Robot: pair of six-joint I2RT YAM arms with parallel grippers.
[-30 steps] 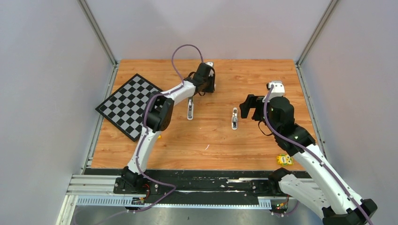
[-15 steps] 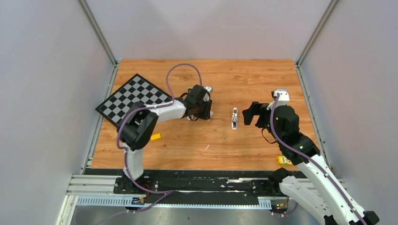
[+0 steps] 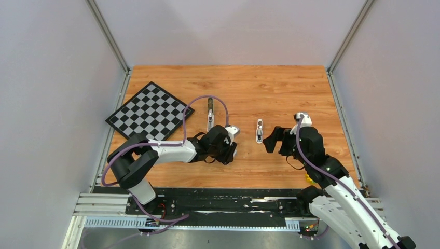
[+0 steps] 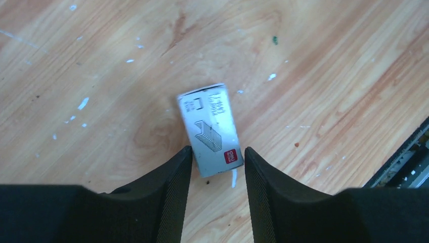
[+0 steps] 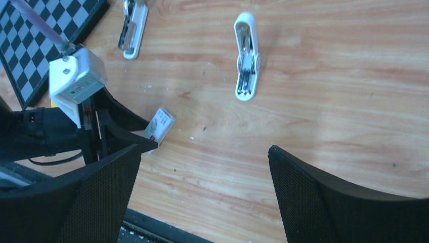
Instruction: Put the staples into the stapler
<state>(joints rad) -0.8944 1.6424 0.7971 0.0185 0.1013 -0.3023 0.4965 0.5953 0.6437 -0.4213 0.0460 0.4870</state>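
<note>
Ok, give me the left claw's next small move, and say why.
Likely slide the left claw forward a little, then close. The small white box lies flat on the table with only its near end between the open fingers; closing now would probably catch just that end.
</note>
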